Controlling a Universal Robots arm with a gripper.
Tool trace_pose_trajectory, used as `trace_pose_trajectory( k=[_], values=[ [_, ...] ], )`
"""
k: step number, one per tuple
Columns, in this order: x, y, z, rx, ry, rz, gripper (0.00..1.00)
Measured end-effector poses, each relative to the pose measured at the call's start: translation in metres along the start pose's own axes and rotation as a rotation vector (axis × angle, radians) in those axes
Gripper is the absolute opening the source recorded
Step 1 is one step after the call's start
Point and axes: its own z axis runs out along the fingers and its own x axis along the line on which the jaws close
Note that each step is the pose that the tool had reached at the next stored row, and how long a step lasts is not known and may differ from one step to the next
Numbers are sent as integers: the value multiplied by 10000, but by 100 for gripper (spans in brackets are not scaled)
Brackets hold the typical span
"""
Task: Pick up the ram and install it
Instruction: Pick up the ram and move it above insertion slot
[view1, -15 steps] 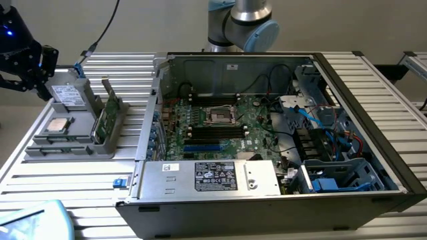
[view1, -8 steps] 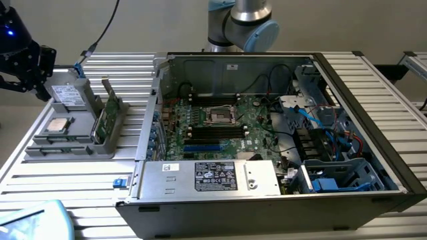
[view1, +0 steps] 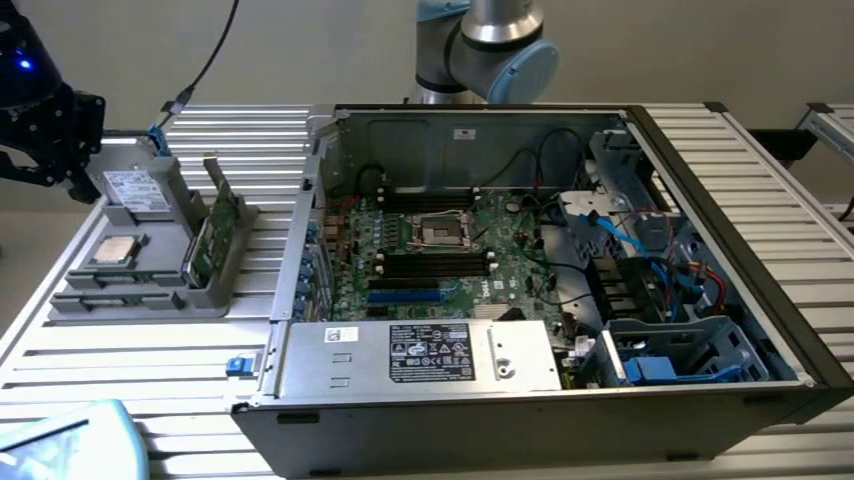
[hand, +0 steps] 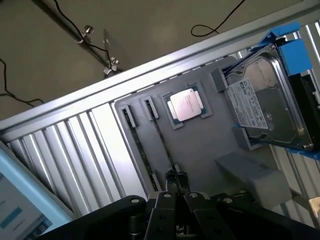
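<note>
The ram is a slim dark stick standing on edge in a slot of the grey parts tray. In the exterior view the ram lies along the tray's front. My gripper hovers above the tray with its fingers pressed together and nothing between them, the tips over the near end of the stick. In the exterior view the gripper hangs at the far left, above the tray's left edge. The motherboard lies in the open computer case, with black memory slots near its middle.
On the tray are a silver processor, a hard drive in a blue bracket and upright green cards. The case's walls, cables and drive bay crowd the exterior view's right. A light-blue object sits at the front left.
</note>
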Motion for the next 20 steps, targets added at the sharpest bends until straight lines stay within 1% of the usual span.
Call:
trace_pose_trajectory(
  k=[16, 18, 20],
  values=[
    [5, 10, 17, -34, 168, -2844, 11],
    [7, 19, 19, -32, 191, -3068, 11],
    [7, 18, 18, -34, 193, -3076, 11]
  ],
)
